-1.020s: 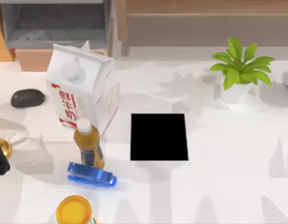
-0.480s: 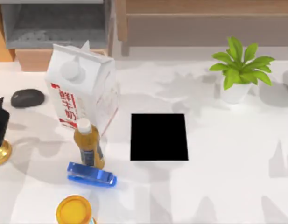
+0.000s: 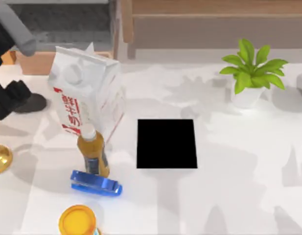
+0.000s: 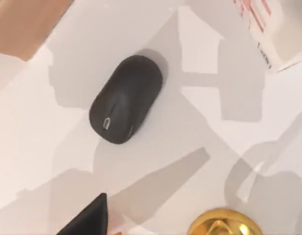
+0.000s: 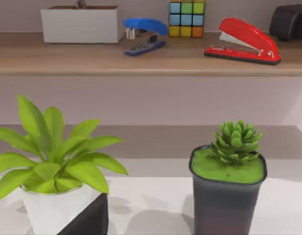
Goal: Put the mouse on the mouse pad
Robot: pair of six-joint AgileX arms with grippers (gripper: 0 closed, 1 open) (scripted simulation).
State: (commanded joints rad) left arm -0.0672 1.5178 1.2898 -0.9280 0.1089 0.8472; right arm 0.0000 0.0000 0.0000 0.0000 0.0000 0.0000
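Risk hangs over the mouse [image 4: 126, 99] as AgileX's left hand [image 3: 11, 98], its opening impossible to tell, hovers beside the milk carton [image 3: 87, 93], which a careless swing toward the mouse pad [image 3: 166, 143] could topple.

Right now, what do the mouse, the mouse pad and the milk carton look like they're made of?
The mouse looks like smooth matte plastic, dark and rounded, with a faint sheen. The mouse pad looks like thin matte rubber or fabric: flat black, no reflection. The milk carton looks like coated paperboard, with a folded gable top and printed red characters.
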